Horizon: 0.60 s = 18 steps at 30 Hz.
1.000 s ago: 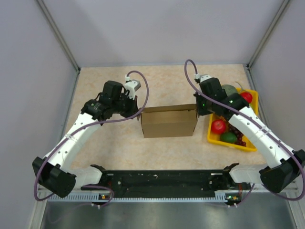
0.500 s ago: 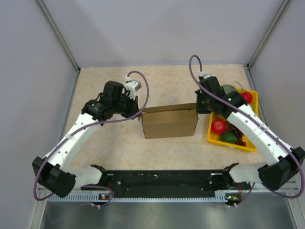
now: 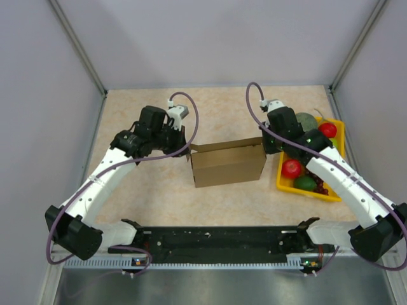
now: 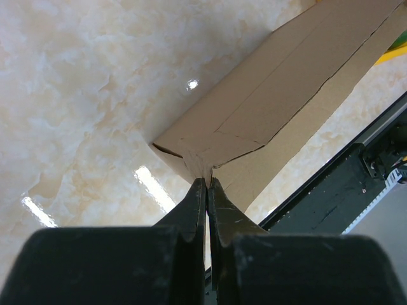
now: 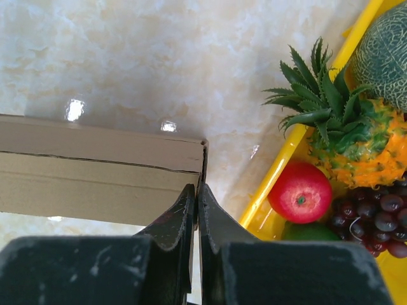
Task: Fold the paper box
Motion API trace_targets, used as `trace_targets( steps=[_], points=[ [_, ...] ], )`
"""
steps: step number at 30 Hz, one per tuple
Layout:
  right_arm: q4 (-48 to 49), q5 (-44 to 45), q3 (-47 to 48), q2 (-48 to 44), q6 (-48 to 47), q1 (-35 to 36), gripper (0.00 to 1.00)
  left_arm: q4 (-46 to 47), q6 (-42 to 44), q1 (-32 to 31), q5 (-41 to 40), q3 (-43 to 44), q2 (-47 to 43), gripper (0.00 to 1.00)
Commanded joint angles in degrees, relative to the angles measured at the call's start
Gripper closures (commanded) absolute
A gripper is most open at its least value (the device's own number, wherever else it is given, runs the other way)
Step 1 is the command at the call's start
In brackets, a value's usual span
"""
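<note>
Found paper box [image 3: 227,166] pinched at both end flaps by left gripper [image 4: 204,183] and right gripper [image 5: 196,190]; judged light, stiff, easily creased.

Left arm [image 3: 102,176] and right arm [image 3: 337,170] angled inward, both pairs of jaws pinched tight.
</note>
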Motion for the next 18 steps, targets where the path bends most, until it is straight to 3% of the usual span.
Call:
trace_targets(
  steps=[1,7,12,18],
  points=[
    [2.3,-6.2,0.3,-0.3,-4.7,1.7,1.0,2.9,-0.6,-1.4,4.7,0.7,0.7,1.0],
    [2.5,-7.1,-0.1,0.2,-7.4,3.1,1.0,3.3,-1.1,-1.4,5.5,-0.8,0.6,1.0],
    [3.5,-5.3,-1.6,0.3,-2.2,3.7,1.0,4.8,-3.0,-1.4,6.6,-0.6,0.0,1.0],
    [8.1,-0.7,-7.1,-2.6,1.3,5.6,1.0,9.8,-11.1,-1.4,10.3,-2.2,-0.9,1.0]
  ],
)
